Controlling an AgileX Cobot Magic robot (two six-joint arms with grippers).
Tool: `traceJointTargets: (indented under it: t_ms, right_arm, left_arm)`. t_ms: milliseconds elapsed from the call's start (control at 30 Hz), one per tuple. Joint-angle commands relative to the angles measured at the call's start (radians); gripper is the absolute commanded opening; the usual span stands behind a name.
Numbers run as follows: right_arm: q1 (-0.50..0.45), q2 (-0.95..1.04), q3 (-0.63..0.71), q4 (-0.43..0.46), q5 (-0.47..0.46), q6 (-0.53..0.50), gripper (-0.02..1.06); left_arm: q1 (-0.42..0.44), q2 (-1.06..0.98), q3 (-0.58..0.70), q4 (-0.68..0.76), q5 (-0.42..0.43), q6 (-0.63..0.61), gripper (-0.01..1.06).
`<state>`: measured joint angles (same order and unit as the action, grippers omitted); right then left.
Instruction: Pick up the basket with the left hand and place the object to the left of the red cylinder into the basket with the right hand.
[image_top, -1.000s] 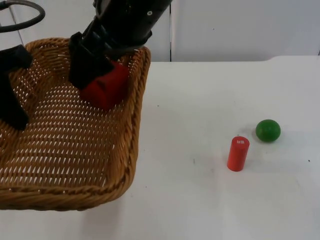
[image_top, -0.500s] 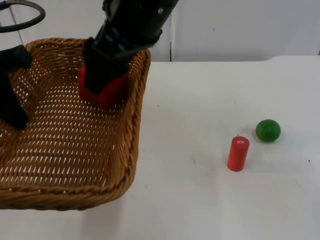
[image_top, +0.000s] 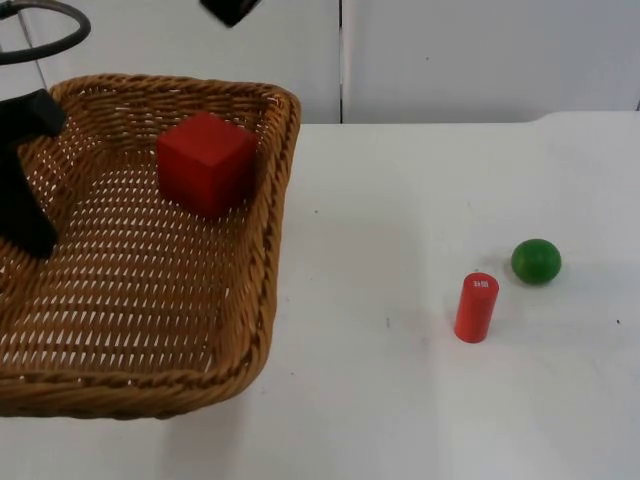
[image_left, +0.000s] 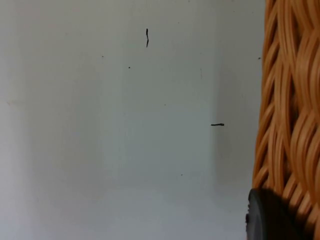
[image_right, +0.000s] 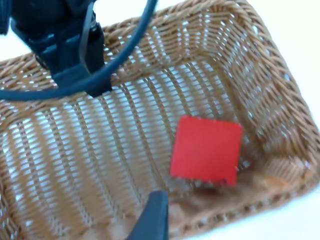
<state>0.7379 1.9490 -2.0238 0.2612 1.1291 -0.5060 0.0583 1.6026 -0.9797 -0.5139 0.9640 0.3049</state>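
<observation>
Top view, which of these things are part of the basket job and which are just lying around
Part of the job:
basket, held by the left gripper
red cube, lying in the basket
red cylinder, the marker

Lying about:
green ball, right of the cylinder
</observation>
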Motion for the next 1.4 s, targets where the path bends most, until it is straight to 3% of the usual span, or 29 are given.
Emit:
traceJointTargets:
  t_ms: [0, 167, 300, 633, 1100, 1367]
  right_arm:
    - [-0.020, -0.031, -0.006, 0.013, 0.043, 0.013, 0.82]
    - [-0.059, -0.083, 0.072, 0.022, 0.041, 0.020, 0.82]
    - [-0.101, -0.156, 0.208, 0.055, -0.035, 0.017, 0.82]
    - [-0.137, -0.327, 0.413, 0.043, -0.103, 0.017, 0.82]
    - [-0.137, -0.478, 0.492, 0.033, -0.124, 0.027, 0.82]
    - [-0.137, -0.483, 0.499, 0.036, -0.080, 0.027, 0.82]
  left_arm:
    - [0.000, -0.013, -0.004, -0.027, -0.005, 0.004, 0.00]
    - [0.000, -0.013, -0.004, -0.027, -0.005, 0.004, 0.00]
    - [0.000, -0.013, -0.004, -0.027, -0.005, 0.011, 0.00]
    - [0.000, -0.013, -0.004, -0.027, -0.031, 0.030, 0.00]
    - [0.000, -0.009, -0.004, -0.027, -0.038, 0.053, 0.00]
    - [0.000, 0.054, -0.004, -0.052, -0.054, 0.082, 0.00]
